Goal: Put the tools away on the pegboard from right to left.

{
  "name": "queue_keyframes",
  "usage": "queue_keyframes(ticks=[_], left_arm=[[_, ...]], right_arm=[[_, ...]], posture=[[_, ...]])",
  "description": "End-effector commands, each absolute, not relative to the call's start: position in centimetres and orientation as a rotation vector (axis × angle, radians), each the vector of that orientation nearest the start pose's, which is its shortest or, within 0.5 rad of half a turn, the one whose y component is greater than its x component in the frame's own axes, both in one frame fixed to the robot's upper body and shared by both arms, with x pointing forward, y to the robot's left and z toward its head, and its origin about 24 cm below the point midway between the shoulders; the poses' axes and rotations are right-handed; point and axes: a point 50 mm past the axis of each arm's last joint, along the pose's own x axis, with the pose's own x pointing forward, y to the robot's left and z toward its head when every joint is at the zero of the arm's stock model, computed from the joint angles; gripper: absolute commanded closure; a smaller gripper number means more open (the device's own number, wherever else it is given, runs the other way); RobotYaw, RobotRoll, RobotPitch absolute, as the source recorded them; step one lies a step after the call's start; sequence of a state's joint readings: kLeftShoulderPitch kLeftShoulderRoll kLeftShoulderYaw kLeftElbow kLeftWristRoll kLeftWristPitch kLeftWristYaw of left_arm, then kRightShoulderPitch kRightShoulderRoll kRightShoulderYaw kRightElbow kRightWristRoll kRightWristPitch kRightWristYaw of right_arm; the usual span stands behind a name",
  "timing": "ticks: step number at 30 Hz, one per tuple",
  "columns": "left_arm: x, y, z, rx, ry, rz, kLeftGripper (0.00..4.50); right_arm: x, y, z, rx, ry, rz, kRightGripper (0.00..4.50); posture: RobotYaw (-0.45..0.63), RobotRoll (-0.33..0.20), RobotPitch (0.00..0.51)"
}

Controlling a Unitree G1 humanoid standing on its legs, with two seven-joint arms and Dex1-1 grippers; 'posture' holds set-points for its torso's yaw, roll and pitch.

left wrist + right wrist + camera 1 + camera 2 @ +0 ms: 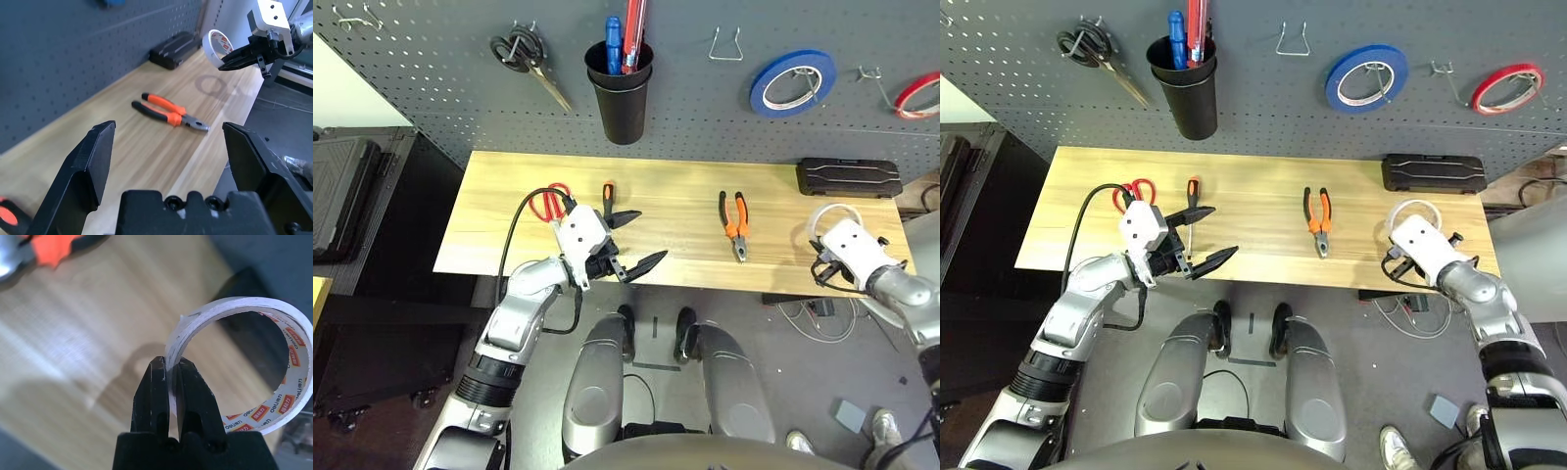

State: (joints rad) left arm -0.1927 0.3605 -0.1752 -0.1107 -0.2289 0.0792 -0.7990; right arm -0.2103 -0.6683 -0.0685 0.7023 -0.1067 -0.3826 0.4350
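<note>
A: Grey pegboard [431,88] first, since it is the biggest thing and the landmark. What hangs on it?

B: Black-handled scissors [524,57], a black cup [621,93], a blue tape roll [791,83], a red tape roll [918,95], and a bare wire hook [725,45] between the cup and the blue roll.

A: And below the pegboard?

B: A wooden table [675,201] butts against its foot, with a black case [849,177] at the right end. The orange-and-black pliers [735,224] lie flat under the bare hook; the slim screwdriver [607,199] and red-handled scissors [549,203] lie under the cup.

A: The grippers?

B: The right gripper [168,369] has its jaws clamped on the band of the cream-white tape roll [244,362], holding it clear above the tabletop's right end, below the red roll. I'd judge it goes up first because it was rightmost. The left gripper [628,242] hangs over the table's front edge, jaws spread wide and empty, probably waiting.
</note>
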Motion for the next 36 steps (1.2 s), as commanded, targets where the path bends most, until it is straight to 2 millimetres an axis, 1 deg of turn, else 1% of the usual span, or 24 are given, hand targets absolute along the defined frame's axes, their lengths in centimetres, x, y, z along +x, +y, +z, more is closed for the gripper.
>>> queue_keyframes(ticks=[1,4,10,17,24,27,30,36], left_arm=[[25.3,12.1,10.7,0.226,-0.151,-1.063,0.0],[25.4,12.1,11.1,0.239,-0.173,-1.064,0.0],[25.5,12.1,12.1,0.255,-0.227,-1.073,0.0],[25.1,11.6,13.5,0.181,-0.284,-1.099,0.0],[25.1,11.2,13.9,0.106,-0.285,-1.11,0.0],[25.0,10.9,14.2,0.052,-0.279,-1.118,0.0],[24.9,10.9,14.3,0.043,-0.267,-1.125,0.0],[24.8,10.8,14.0,0.051,-0.246,-1.14,0.0]], right_arm=[[25.8,-31.7,3.9,-0.675,0.152,0.232,4.46],[26.0,-31.5,4.3,-0.662,0.101,0.215,4.46],[26.1,-30.9,5.0,-0.649,-0.007,0.197,4.46],[25.9,-30.8,5.8,-0.67,-0.101,0.167,4.46],[25.8,-31.1,6.5,-0.686,-0.172,0.136,4.46],[26.1,-31.2,7.4,-0.69,-0.218,0.117,4.46],[26.4,-31.2,7.9,-0.69,-0.232,0.114,4.46],[28.0,-30.9,9.4,-0.694,-0.274,0.12,4.46]], posture=[[0.17,0.0,0.183],[0.16,0.0,0.17],[0.16,0.0,0.164],[0.15,0.0,0.165],[0.15,0.0,0.166],[0.14,0.0,0.169],[0.14,0.0,0.17],[0.13,0.0,0.175]])
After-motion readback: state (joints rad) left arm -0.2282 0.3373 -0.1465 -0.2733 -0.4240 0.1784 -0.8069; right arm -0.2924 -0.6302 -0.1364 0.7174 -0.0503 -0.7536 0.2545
